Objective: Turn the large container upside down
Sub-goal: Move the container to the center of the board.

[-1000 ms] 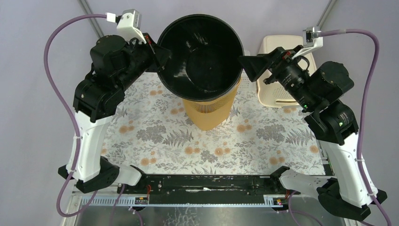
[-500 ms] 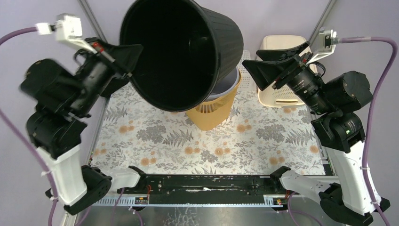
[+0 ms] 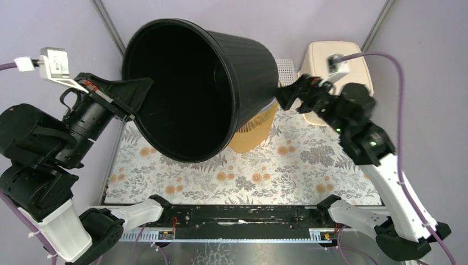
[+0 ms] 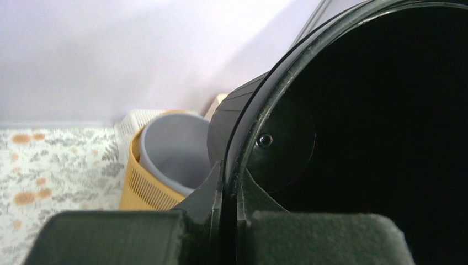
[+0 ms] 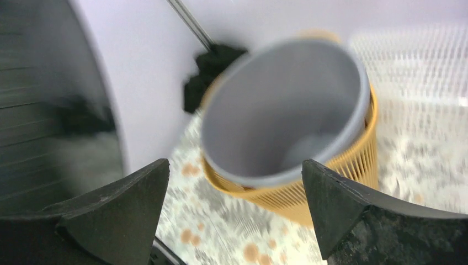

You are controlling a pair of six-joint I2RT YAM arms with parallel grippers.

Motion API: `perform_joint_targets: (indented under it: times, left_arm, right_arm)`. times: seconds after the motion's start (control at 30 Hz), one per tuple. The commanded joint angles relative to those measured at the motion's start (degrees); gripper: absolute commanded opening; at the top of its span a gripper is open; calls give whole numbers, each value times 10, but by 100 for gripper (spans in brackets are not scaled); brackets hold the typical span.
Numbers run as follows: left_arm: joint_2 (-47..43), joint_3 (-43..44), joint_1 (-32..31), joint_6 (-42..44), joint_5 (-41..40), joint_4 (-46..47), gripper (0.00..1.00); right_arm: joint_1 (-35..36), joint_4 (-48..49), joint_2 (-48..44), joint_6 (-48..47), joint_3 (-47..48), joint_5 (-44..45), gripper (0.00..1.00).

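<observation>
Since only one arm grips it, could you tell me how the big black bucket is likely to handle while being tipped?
It is probably light for its size: the left gripper carries the black bucket tilted by a rim pinch alone. The thin rim may flex, and the smooth wall could slip or swing in that narrow grip.

Large black ribbed plastic bucket [image 3: 251, 69]: was upright, mouth up, held above the orange mesh basket [image 3: 251, 132] at upper centre. It is now tipped on its side, mouth toward the lower left.
Left pincer [image 3: 138, 98]: has swung out toward the left edge, carrying the rim it pinches.
Right pincer [image 3: 287, 95]: was at the bucket's right rim. It is now close beside the bucket's base end, jaws wide apart.
Grey plastic cup [image 5: 281, 110] in the basket: was covered, now exposed.
</observation>
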Motion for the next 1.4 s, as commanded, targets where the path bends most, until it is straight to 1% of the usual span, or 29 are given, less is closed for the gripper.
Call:
perform_joint_targets:
  times: [0.0, 0.17, 0.33, 0.4, 0.5, 0.6, 0.8, 1.07, 1.23, 1.37]
  left_arm:
    - [-21, -20, -5, -40, 51, -7, 0]
    - [-35, -44, -9, -55, 96, -34, 0]
    - [-35, -79, -12, -65, 147, -41, 0]
    - [-34, -94, -12, -69, 165, -40, 0]
    - [-38, -119, -12, -71, 169, -40, 0]
    - [-46, -138, -12, -73, 167, -44, 0]
    - [-52, -150, -12, -77, 165, -54, 0]
    - [-63, -175, -12, -84, 164, -61, 0]
    - [-69, -189, -12, -87, 158, -59, 0]
    - [-72, -197, -13, -87, 155, -59, 0]
  right_arm:
    - [-3, -16, -4, 32, -108, 11, 95]
    - [-3, 22, -35, 56, -237, -9, 92]
    - [-3, 44, -31, 71, -295, -32, 84]
    - [-3, 73, -21, 84, -331, -49, 82]
    - [-3, 133, 11, 102, -373, -67, 81]
    - [-3, 192, 59, 103, -392, -70, 81]
    - [-3, 276, 196, 93, -345, -68, 81]
    - [-12, 367, 395, 102, -236, -86, 83]
    - [-25, 388, 516, 128, -136, -119, 85]
    - [-26, 377, 579, 135, -71, -125, 85]
